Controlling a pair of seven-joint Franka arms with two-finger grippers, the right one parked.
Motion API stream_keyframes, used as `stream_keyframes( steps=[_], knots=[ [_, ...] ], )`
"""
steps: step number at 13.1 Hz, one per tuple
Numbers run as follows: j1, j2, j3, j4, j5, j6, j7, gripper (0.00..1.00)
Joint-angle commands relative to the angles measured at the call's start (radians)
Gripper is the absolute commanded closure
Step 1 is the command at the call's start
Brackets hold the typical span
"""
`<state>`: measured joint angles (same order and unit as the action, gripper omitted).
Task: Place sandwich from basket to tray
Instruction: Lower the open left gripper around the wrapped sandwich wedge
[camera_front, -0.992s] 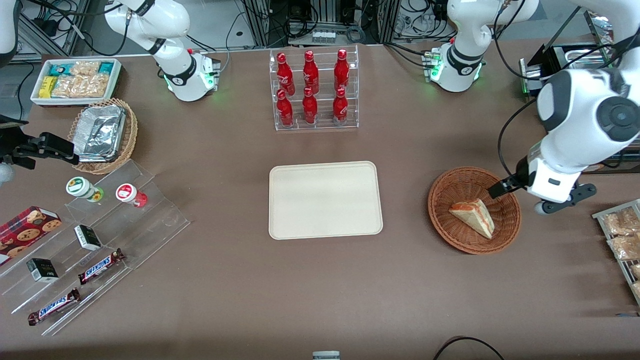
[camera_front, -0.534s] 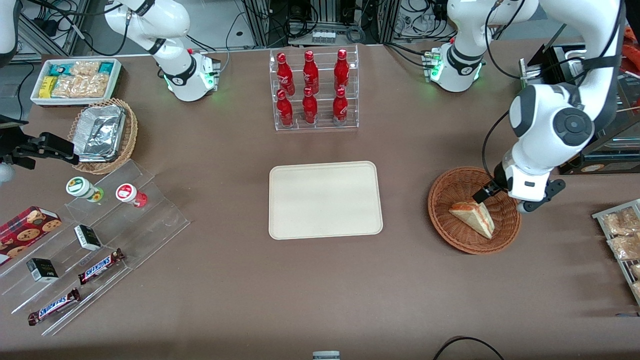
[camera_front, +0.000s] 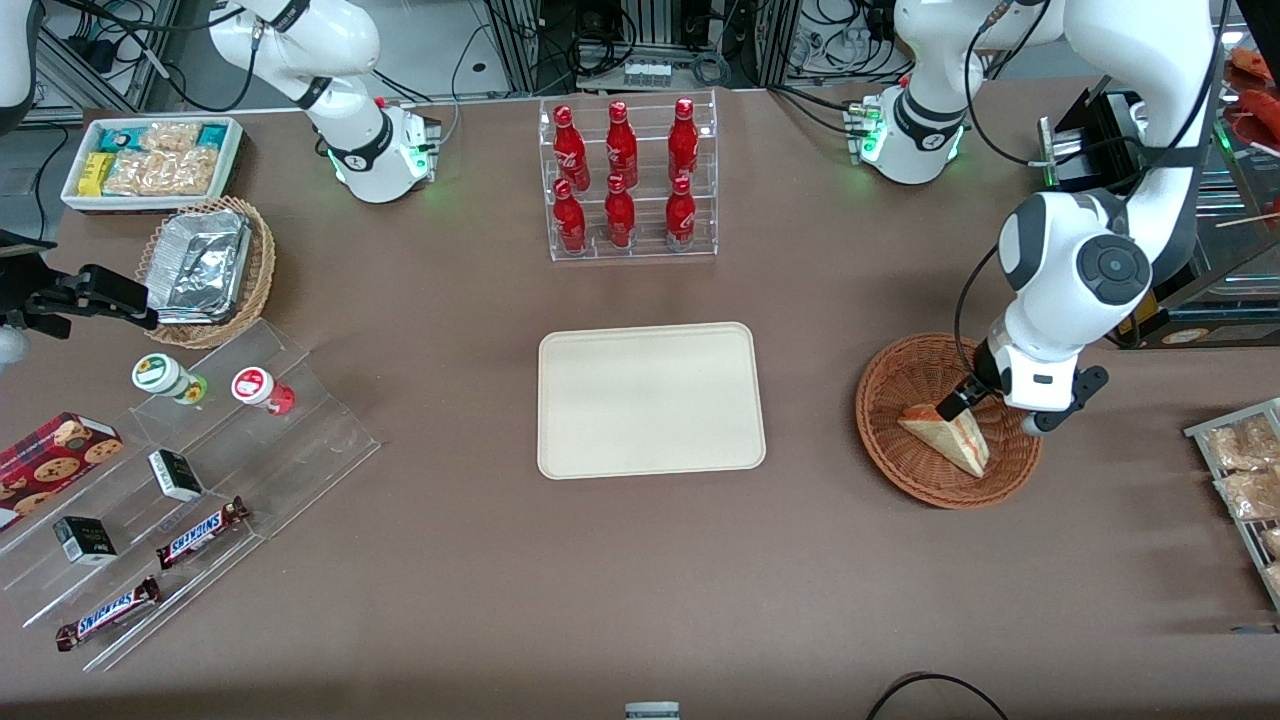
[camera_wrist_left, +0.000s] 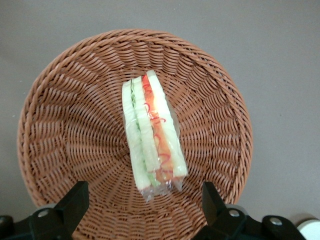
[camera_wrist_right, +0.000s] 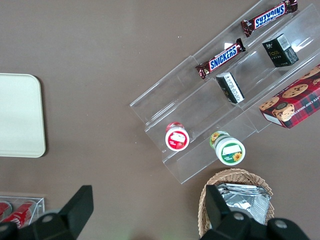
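The gripper (camera_wrist_left: 141, 210) hangs over the basket (camera_front: 890, 455) with its fingers (camera_wrist_left: 74, 200) spread wide, one on each side of the sandwich (camera_wrist_left: 151, 135) and not touching it. The sandwich lies in the middle of the basket floor, wrapped in clear film, its cut edge with the red and green filling facing up toward the wrist camera. The tray (camera_front: 650, 400) sits bare, well apart from the basket toward the parked arm's end.

The likely trouble is the grasp itself. The bread is soft (and the film looks slippery), so a hard squeeze could crush it, while a light one could let it slide out mid-carry. A descent off-centre could also catch a fingertip on the sloping wicker wall and drag the basket.
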<state>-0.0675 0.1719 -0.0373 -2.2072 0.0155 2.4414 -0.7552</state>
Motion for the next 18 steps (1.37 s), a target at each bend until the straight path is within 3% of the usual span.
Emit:
stream_keyframes(
  steps=[1, 14, 15, 17, 18],
  knots=[
    [-0.005, 0.043, 0.007, 0.001, 0.006, 0.060, -0.021, 0.00],
    [0.008, 0.120, 0.011, 0.012, 0.004, 0.139, -0.026, 0.01],
    [0.008, 0.124, 0.011, 0.014, 0.004, 0.139, -0.029, 0.12],
    [0.008, 0.126, 0.010, 0.021, 0.003, 0.137, -0.030, 0.68],
    [0.008, 0.124, 0.010, 0.023, 0.003, 0.137, -0.029, 0.90]
  ],
)
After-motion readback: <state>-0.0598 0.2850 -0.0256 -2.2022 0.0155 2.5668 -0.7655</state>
